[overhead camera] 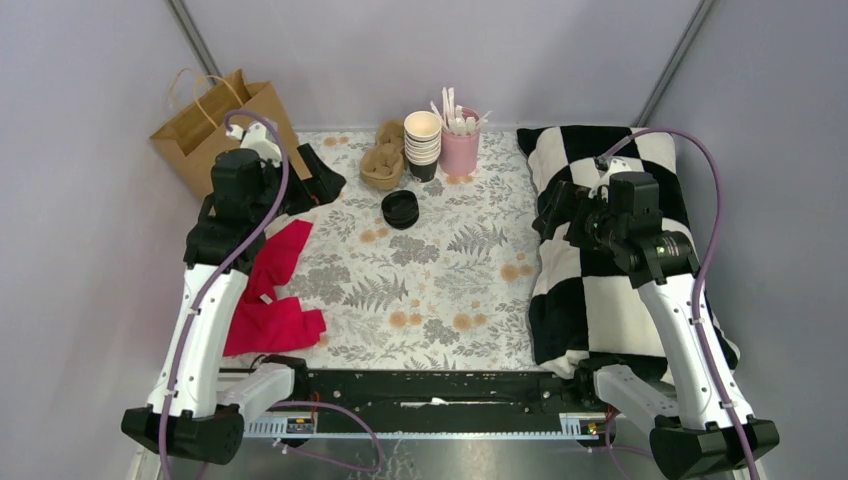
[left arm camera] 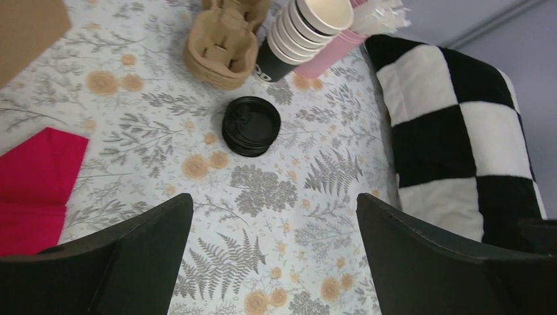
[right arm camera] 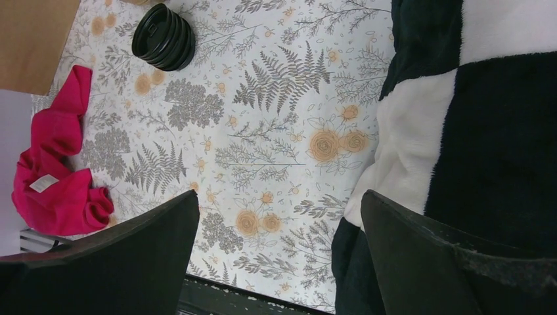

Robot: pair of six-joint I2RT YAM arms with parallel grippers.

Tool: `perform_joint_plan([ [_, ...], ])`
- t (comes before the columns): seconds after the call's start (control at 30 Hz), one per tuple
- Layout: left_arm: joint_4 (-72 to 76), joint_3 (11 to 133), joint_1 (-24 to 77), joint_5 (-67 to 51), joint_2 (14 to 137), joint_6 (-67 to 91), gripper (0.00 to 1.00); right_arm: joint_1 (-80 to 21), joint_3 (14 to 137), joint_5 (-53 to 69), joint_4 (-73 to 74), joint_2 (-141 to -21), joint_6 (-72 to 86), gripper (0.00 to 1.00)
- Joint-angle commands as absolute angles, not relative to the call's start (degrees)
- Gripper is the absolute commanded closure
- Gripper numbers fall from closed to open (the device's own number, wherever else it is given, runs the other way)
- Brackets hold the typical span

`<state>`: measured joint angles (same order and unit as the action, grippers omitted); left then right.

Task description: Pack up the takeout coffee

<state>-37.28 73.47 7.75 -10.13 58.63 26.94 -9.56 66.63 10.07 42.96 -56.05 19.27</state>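
Note:
No lidded takeout coffee cup shows in any view. A nested stack of lidless black cups (overhead camera: 422, 140) (left arm camera: 309, 26) stands at the back of the table. A low stack of loose black lids (overhead camera: 400, 209) (left arm camera: 251, 126) (right arm camera: 163, 37) lies in front of it. A brown paper bag (overhead camera: 215, 125) stands at the back left. My left gripper (overhead camera: 318, 182) (left arm camera: 272, 230) is open and empty, above the table left of the lids. My right gripper (overhead camera: 553, 215) (right arm camera: 279, 223) is open and empty, at the blanket's left edge.
A cardboard cup carrier (overhead camera: 383, 160) (left arm camera: 223, 39) sits left of the cups. A pink cup of stirrers (overhead camera: 460, 145) stands to their right. A red cloth (overhead camera: 270, 290) (right arm camera: 56, 177) lies at the left. A black-and-white checkered blanket (overhead camera: 600, 260) (right arm camera: 473, 118) covers the right side.

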Motion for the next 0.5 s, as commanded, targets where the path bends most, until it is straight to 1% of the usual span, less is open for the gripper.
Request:
perform_joint_plan([
  [0.0,-33.21,73.06,9.71,-15.30,59.63,25.33,0.01,-9.31,68.51,11.05,42.37,-56.01,20.13,0.00],
  [0.13,-31.20,70.78,13.94,-15.78,61.17,27.69,0.01,-9.31,69.89,12.19,43.11,-56.41,17.78,0.00],
  [0.27,-27.87,70.20,19.00,-17.24,66.03,30.94,0.01,-9.36,70.22,13.07,44.13,-55.59,15.08,0.00],
  [0.33,-26.06,70.84,21.74,-16.94,69.26,31.96,0.01,-9.32,69.42,12.96,44.56,-55.10,14.29,0.00],
  [0.47,-24.24,75.32,22.67,-16.23,76.71,33.91,0.03,-9.32,68.25,15.37,45.09,-54.31,15.16,0.00],
])
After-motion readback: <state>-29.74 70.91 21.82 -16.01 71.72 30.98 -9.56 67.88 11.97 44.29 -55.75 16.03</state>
